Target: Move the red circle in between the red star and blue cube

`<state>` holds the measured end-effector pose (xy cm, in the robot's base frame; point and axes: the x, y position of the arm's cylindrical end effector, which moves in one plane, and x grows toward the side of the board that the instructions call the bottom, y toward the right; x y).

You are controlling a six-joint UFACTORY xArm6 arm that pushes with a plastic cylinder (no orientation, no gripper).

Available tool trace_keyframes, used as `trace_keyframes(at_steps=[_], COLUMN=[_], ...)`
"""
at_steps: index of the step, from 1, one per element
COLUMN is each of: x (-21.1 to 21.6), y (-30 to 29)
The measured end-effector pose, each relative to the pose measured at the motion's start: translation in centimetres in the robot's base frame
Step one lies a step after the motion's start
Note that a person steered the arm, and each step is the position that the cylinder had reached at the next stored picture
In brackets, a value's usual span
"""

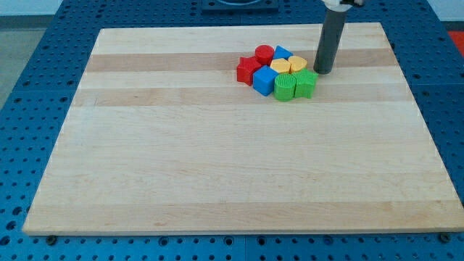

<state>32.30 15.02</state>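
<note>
Approaching stage judged in hand: my tip (322, 72) is set on the worktop (181, 159) at the cluster's right, just beside the yellow blocks (290, 65), well off the red circle (264, 54). No pincer is fitted. Red circle listed at cluster top, touching the red star (248, 69), the blue cube (264, 79) just below. Next move judged: tip brought round above the circle, then a short downward push.
</note>
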Motion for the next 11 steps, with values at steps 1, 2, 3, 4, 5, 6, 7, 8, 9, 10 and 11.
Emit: trace_keyframes(at_steps=[1, 2, 3, 4, 5, 6, 7, 8, 9, 10, 11], x=[-3.3, -5.8, -5.8, -5.7, -5.0, -3.4, -2.9, -3.2, -1.6, 2.4, 3.3], y=[-0.2, -2.5, -6.0, -8.8, -8.8, -8.9, -9.4, -12.3, -14.5, -13.9, -13.7])
